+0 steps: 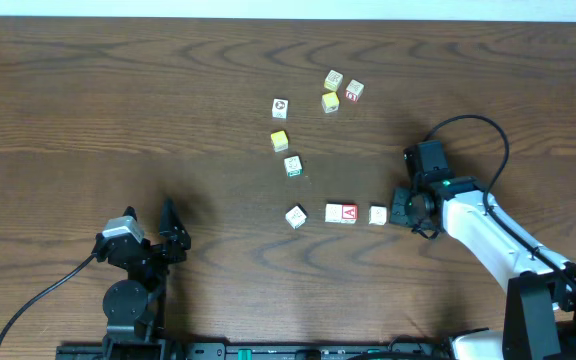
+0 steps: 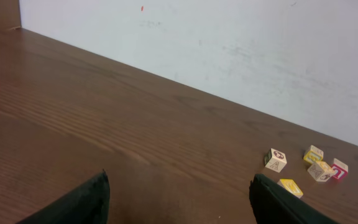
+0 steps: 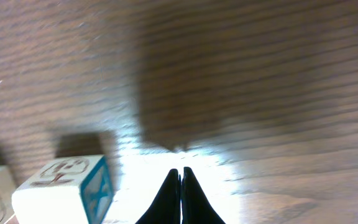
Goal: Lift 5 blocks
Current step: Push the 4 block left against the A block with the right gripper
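Note:
Several small picture blocks lie scattered on the wooden table. A row of three sits low in the middle: a white block point(image 1: 295, 216), a red-faced block point(image 1: 341, 213) and a cream block point(image 1: 377, 214). A green-trimmed block point(image 1: 292, 166) lies above them, and further blocks point(image 1: 280, 107) point(image 1: 333, 79) point(image 1: 354, 90) lie at the back. My right gripper point(image 1: 400, 208) point(image 3: 180, 172) is shut on nothing, low over the table just right of the cream block. In the right wrist view a blue-sided block point(image 3: 67, 190) stands left of the fingertips, apart from them. My left gripper point(image 1: 173, 235) point(image 2: 179, 190) stands open and empty at the front left.
Two yellow-topped cubes point(image 1: 279, 141) point(image 1: 330, 101) lie among the blocks. The left wrist view shows the back group of blocks point(image 2: 276, 160) and a yellow-topped cube point(image 2: 289, 186) ahead to the right, with a white wall point(image 2: 229, 43) behind the table edge.

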Action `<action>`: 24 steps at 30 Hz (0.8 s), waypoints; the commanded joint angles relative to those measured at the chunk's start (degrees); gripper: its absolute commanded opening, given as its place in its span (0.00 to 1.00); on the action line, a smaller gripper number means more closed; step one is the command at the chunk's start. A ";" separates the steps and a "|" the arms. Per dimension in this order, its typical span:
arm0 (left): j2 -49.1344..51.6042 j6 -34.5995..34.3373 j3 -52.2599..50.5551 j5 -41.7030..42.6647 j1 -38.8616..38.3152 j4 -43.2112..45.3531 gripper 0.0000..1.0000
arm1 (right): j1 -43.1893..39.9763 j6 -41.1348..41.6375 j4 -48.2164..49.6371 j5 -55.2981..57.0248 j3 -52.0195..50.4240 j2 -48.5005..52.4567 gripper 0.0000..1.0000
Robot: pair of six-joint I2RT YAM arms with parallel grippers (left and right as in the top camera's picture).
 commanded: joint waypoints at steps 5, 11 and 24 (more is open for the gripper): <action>-0.31 -0.09 -1.01 -0.76 0.09 -2.32 0.72 | 4.35 0.26 -0.66 -1.51 0.22 0.50 0.01; -0.31 -0.09 -1.01 -0.76 0.09 -2.32 0.73 | 5.90 0.24 -0.52 -1.42 0.22 0.50 0.02; -0.31 -0.09 -1.01 -0.76 0.09 -2.32 0.72 | 7.19 0.02 0.37 -1.53 0.22 0.50 0.01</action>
